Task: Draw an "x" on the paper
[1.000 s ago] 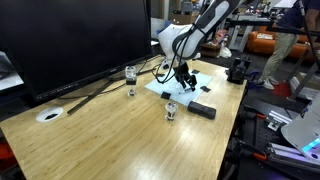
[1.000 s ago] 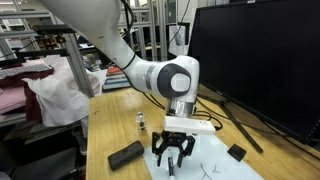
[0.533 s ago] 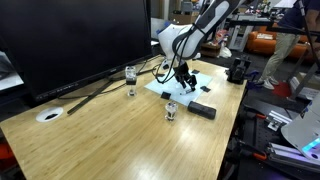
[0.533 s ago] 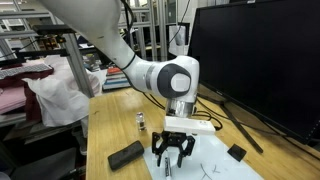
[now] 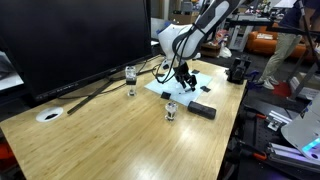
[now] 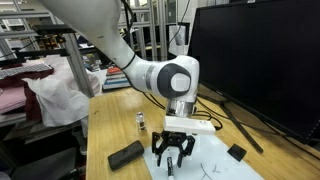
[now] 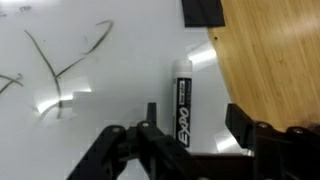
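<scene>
**A:** What does the paper (image 7: 130, 85) look like?

**B:** In the wrist view it is a white, glossy sheet lying flat on the wooden table (image 7: 275, 60), with a black tape piece (image 7: 203, 10) at its corner. 2 thin dark strokes meet on it in a loose Y, and another faint stroke sits at the picture's left edge. In both exterior views the sheet lies near the table's edge, directly under the gripper (image 6: 172, 160), in front of the big dark monitor (image 5: 80, 40).

**A:** And the gripper's fingers (image 7: 240, 122)?

**B:** Spread wide, gripping nothing. A white marker (image 7: 182, 100) with a black label lies on the paper between them, nearer the finger on the picture's left. I cannot tell whether it touches that finger; the opposite finger is clearly apart from it.

**A:** How high is the gripper?

**B:** Low over the sheet, pointing down.
</scene>
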